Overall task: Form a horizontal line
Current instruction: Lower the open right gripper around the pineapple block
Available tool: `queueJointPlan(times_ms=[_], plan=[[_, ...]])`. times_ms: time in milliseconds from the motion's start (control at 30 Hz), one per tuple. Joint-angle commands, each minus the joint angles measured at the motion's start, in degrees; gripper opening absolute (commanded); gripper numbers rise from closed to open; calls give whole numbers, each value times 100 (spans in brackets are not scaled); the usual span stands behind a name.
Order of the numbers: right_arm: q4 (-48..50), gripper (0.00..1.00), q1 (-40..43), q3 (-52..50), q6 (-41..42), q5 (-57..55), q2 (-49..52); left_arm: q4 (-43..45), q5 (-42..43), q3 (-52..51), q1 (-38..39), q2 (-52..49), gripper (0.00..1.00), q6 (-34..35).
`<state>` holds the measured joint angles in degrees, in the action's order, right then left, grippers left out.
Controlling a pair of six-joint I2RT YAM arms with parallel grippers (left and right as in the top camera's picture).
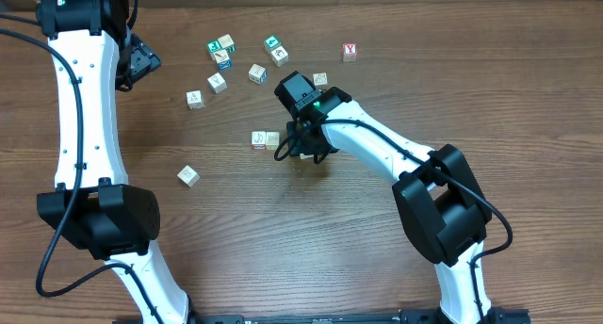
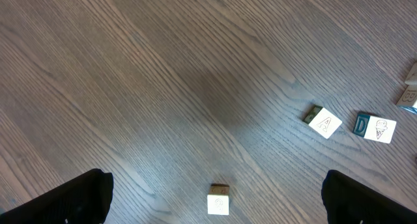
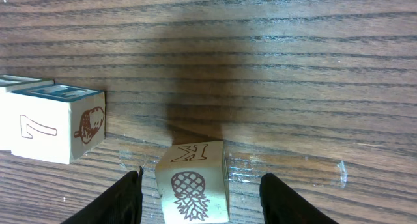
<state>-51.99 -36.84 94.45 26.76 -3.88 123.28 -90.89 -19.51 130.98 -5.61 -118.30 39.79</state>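
The row [image 1: 265, 139] is two pale cubes touching side to side near the middle of the table [image 1: 396, 41]. In the right wrist view its end cube [image 3: 55, 126] shows a "7" on one face and a brown picture on the next, and the second cube is cut off by the left edge.

A pineapple cube [image 3: 192, 183] sits on the wood to the right of that end cube, apart from it and set nearer the camera than the row. The right gripper [image 1: 300, 153] stands over this cube with its fingers [image 3: 124, 199] spread to either side. There is a clear gap between each finger and the cube, so it grips nothing.

Further out, loose cubes [image 1: 218, 82] lie scattered toward the far edge, some with teal or green faces. A cube with a red Y [image 1: 350, 51] sits off to the right, and a lone cube [image 1: 188, 175] sits on the near left.

The left gripper [image 1: 141, 60] hangs over the far left of the table, well away from the row. Its fingers [image 2: 71, 201] are spread wide and hold nothing, with one small cube [image 2: 218, 199] on the table below them.
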Motion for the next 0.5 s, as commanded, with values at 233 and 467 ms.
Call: queueJointPlan(times_ms=[233, 467], plan=[[28, 72, -28, -33, -15, -57, 28, -11, -9, 74, 37, 46, 100, -125], [9, 100, -28, -33, -15, -57, 28, -11, -9, 74, 37, 46, 100, -125]])
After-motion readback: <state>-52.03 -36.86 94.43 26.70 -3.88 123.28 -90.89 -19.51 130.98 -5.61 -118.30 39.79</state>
